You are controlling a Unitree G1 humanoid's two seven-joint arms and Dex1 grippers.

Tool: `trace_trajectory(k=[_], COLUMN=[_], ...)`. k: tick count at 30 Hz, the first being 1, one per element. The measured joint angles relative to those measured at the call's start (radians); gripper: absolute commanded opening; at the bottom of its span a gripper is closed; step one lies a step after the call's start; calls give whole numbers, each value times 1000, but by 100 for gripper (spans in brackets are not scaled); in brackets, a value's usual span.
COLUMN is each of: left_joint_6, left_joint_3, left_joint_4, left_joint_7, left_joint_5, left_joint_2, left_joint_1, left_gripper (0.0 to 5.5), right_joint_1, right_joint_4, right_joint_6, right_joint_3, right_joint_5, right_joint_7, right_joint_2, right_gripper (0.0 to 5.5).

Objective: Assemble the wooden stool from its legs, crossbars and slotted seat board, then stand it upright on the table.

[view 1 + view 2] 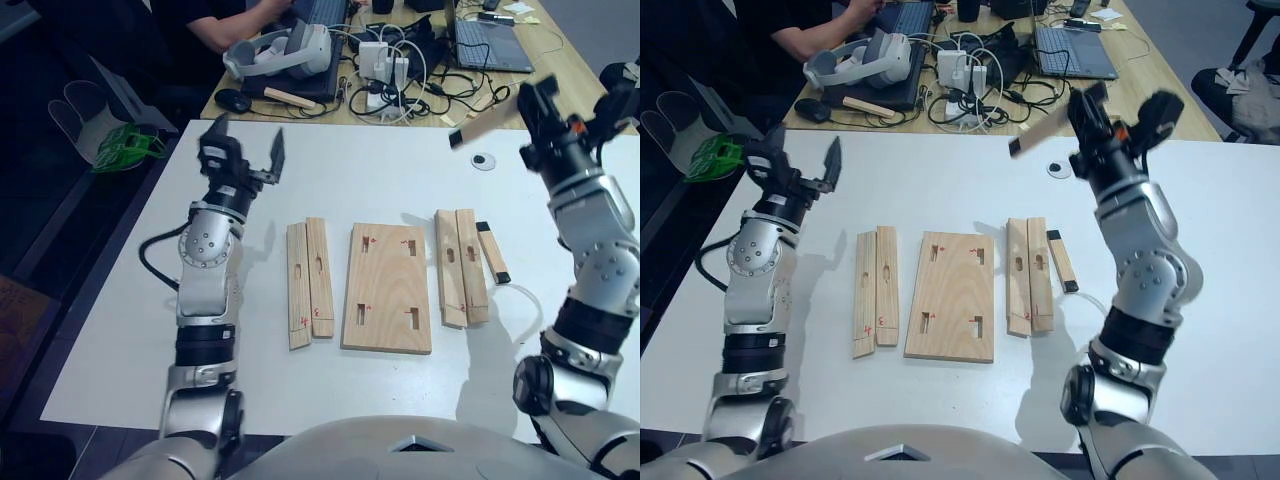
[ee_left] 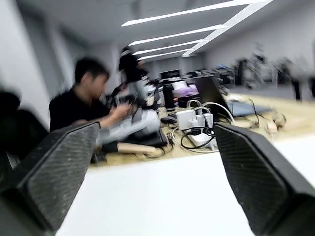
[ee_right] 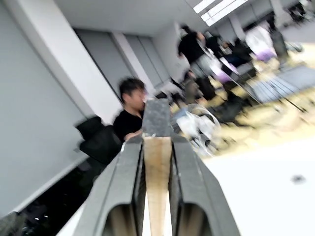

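Observation:
The slotted seat board (image 1: 388,288) lies flat in the middle of the white table (image 1: 120,330). Two wooden legs (image 1: 308,280) lie side by side to its left, two more legs (image 1: 460,266) to its right, with a short crossbar (image 1: 492,251) beside them. My right gripper (image 1: 540,112) is raised high over the table's far right and is shut on a wooden crossbar (image 1: 485,122) that sticks out leftward; the bar shows clamped between the fingers (image 3: 129,167) in the right wrist view. My left gripper (image 1: 244,150) is lifted above the table's left side, open, holding nothing.
A small round disc (image 1: 484,160) lies on the table's far side. Behind the table stands a wooden desk (image 1: 570,70) with laptops, cables, a headset (image 1: 275,52) and a power strip. A green object (image 1: 125,145) sits off the far left corner.

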State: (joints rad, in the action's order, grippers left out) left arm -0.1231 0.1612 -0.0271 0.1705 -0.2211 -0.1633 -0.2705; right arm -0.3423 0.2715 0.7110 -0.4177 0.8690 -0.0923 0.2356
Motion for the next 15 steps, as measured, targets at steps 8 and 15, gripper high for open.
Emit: trace_trajectory(k=[8, 15], left_joint_6=[-108, -86], left_joint_3=[-3, -17], left_joint_4=[-90, -94], left_joint_7=[-108, -116], left_joint_5=[-165, -181], left_joint_2=[224, 223], left_joint_1=[112, 144], left_gripper=[434, 434], right_joint_1=[234, 368], right_joint_4=[73, -17], right_joint_6=[168, 161], right_joint_3=[-163, -238], right_joint_5=[375, 516], right_joint_7=[64, 64], right_joint_2=[31, 81], right_gripper=[40, 40])
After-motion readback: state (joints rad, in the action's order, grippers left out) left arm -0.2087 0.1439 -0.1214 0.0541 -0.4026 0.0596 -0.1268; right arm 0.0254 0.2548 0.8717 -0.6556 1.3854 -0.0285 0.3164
